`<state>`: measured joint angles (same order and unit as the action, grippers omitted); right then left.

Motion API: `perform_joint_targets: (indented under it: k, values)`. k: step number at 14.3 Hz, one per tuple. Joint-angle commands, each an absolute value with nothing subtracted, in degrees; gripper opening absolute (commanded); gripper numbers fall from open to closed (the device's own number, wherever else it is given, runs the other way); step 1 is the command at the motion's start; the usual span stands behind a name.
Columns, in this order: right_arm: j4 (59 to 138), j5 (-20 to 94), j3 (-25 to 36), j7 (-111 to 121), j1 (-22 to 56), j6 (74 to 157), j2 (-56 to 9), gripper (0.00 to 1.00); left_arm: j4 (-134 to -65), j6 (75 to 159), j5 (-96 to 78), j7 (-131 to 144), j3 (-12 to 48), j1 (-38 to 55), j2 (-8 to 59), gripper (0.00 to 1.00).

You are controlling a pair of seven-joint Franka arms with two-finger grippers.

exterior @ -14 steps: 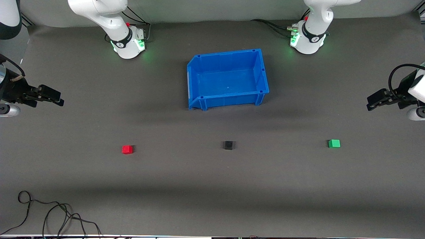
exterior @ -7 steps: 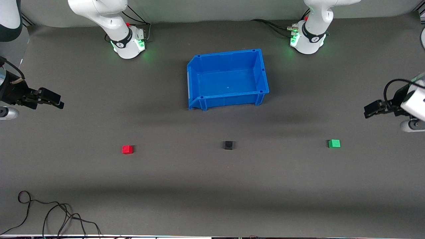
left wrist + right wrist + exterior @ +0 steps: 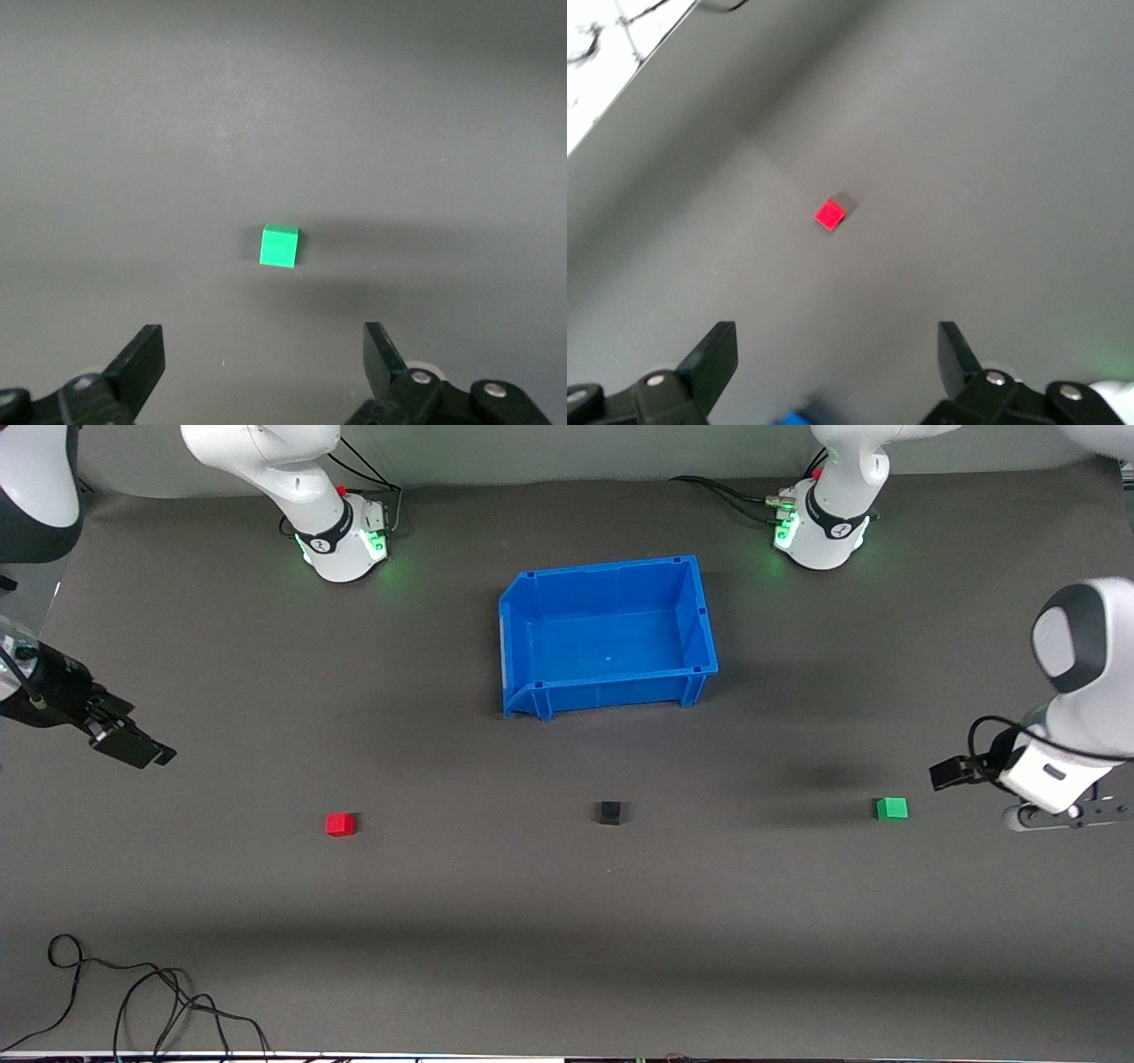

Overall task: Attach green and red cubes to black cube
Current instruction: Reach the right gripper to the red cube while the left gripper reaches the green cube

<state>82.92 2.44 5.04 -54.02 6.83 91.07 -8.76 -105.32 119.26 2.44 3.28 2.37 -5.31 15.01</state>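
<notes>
The left gripper (image 3: pixel 264 363) has its two fingers wide apart and holds nothing. It hangs over the table at the left arm's end, just beside the green cube (image 3: pixel 892 808). In the left wrist view the green cube (image 3: pixel 279 245) sits on the table in line with the gap between the fingers.

The right gripper (image 3: pixel 837 359) is spread wide too, and empty. It is up over the right arm's end of the table, still well apart from the red cube (image 3: pixel 339 824).

The black cube (image 3: pixel 609 812) sits between the two, nearer the front camera than the blue bin (image 3: pixel 700 615).

This looks like the reaching step. Next, each gripper must go down around its cube and pinch it.
</notes>
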Motion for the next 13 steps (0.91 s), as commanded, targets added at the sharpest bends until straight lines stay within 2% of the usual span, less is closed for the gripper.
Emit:
perform_joint_targets:
  k: [1, 6, 8, 10, 13]
  values:
    - [80.77, 7.18, 5.45, -70.36, 7.82, 90.17, -10.72, 1.0, -104.42, 122.25, 2.9, 3.26, 2.55, -5.62, 20.19, 0.99]
    - [81.82, 17.29, 5.89, -81.2, 7.38, 91.93, -17.83, 1.0, -104.15, 129.88, 3.69, 1.07, 2.72, -5.89, 28.46, 0.99]
    - [83.66, 20.47, 6.06, -81.65, 7.3, 94.38, -19.5, 1.0, -104.15, 131.04, 2.9, -3.23, 2.9, -6.33, 29.79, 0.99]
    - [87.95, 21.18, 6.06, -81.39, 7.29, 99.9, -19.86, 1.0, -104.5, 132.0, 2.99, -3.6, 2.9, -6.15, 31.02, 0.99]
    - [96.21, 21.36, 5.98, -78.33, 7.73, 112.98, -21.26, 1.0, -104.77, 133.42, 3.6, -5.27, 2.9, -6.42, 32.95, 0.99]
